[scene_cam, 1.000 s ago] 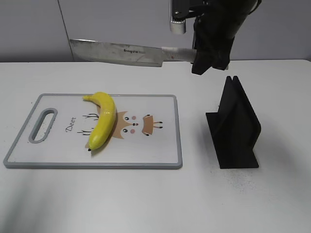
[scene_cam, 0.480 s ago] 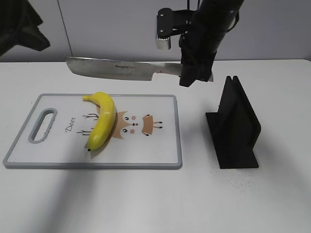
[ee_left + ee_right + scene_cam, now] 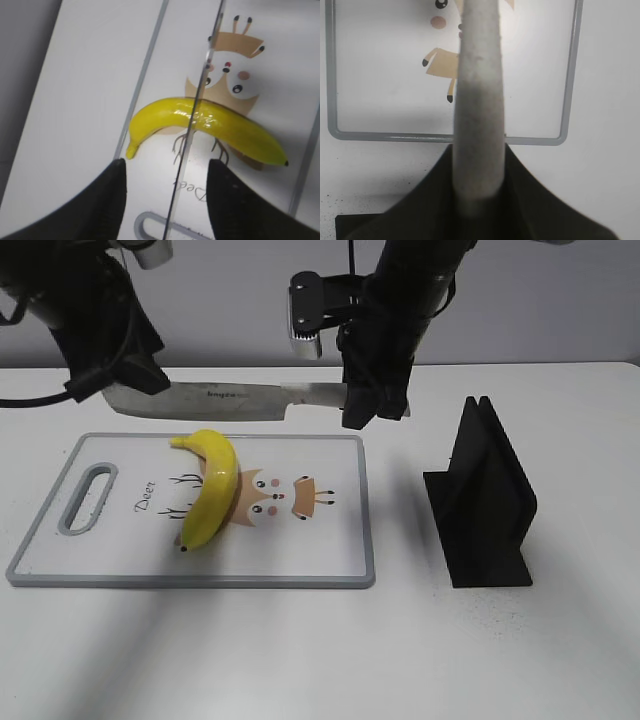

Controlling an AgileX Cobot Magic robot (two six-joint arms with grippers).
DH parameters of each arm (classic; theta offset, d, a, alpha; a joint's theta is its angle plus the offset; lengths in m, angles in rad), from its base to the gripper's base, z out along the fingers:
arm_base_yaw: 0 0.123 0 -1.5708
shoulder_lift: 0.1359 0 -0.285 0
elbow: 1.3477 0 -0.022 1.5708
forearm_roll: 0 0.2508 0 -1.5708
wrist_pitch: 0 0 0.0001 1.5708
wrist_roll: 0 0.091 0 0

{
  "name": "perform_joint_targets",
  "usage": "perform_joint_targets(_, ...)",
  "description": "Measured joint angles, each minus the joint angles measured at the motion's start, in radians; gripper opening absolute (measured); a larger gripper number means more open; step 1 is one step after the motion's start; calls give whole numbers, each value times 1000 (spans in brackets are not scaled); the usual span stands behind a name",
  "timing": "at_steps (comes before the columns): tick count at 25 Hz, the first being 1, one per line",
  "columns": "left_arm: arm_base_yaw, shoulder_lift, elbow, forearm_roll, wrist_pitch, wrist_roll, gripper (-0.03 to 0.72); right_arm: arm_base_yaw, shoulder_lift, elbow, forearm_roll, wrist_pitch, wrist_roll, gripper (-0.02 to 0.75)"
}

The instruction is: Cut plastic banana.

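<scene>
The plastic banana lies whole on the white cutting board, left of its deer print. My right gripper is shut on the handle of a big knife, which it holds level above the board's far edge, blade pointing left. My left gripper is open at the blade's tip. In the left wrist view the thin blade edge runs between my open fingers and crosses over the banana. In the right wrist view the grey handle sits in my shut jaws above the board's rim.
A black knife stand stands on the white table to the right of the board. The board has a grey-rimmed handle slot at its left end. A grey wall runs behind the table.
The right gripper has brought the knife down and to the left, close above the board's far edge. The left arm has come in from the upper left to the blade's tip.
</scene>
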Motion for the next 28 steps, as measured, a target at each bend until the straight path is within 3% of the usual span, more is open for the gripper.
perform_joint_targets(7, -1, 80, -1, -44, 17, 46, 497, 0, 0, 0, -1, -2, -10, 179)
perform_joint_targets(10, 0, 96, -2, -45, 15, 46, 457, 0, 0, 0, -4, -11, -13, 179)
perform_joint_targets(14, 6, 103, -2, -47, 5, 46, 333, 0, 0, 0, -5, -16, -13, 179)
perform_joint_targets(20, 9, 134, -2, -57, 5, 49, 38, 0, 0, 0, -12, -18, -23, 179)
perform_joint_targets(28, 9, 198, -2, -90, -18, 61, 8, 0, 5, 0, -37, -21, -30, 179)
